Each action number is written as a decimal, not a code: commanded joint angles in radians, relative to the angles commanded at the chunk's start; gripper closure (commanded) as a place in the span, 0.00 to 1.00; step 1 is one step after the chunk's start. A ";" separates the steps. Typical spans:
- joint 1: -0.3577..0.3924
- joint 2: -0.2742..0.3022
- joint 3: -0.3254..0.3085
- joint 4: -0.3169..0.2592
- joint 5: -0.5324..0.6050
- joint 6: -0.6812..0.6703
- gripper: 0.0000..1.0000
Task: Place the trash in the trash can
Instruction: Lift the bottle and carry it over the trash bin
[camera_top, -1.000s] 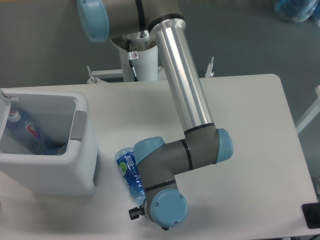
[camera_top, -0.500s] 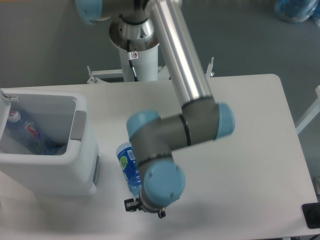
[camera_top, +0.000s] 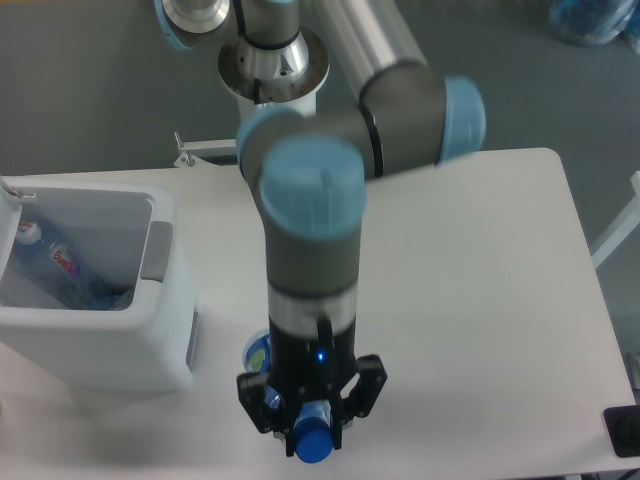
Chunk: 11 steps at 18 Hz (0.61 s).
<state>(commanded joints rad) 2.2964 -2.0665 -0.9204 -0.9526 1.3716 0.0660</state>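
Observation:
The small clear bottle with blue label and blue cap (camera_top: 312, 443) is in my gripper (camera_top: 312, 412), near the table's front edge. It is lifted and tilted with its cap end toward the camera. A bit of its label shows at the arm's left side. The black fingers (camera_top: 262, 402) close in around it. The white boxy trash can (camera_top: 110, 345) stands at the left, apart from the gripper, with its grey panel (camera_top: 157, 250) on the inner right side. I cannot make out the white bag.
A bottle with a red-and-white label (camera_top: 58, 262) lies inside the can. The arm's base (camera_top: 272, 70) stands behind the table. A blue bundle (camera_top: 592, 20) lies on the floor at top right. A black object (camera_top: 624, 430) sits at the right edge.
The wrist has swung upright and risen toward the camera. The bottle, which lay flat beside the wrist, is now lifted in the gripper with its cap toward the front.

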 joint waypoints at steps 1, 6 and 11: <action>0.000 0.021 0.000 0.000 -0.023 -0.002 0.94; -0.006 0.118 -0.018 0.002 -0.158 -0.060 0.93; -0.040 0.216 -0.136 0.002 -0.293 -0.072 0.93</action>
<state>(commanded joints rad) 2.2566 -1.8502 -1.0566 -0.9511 1.0785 -0.0062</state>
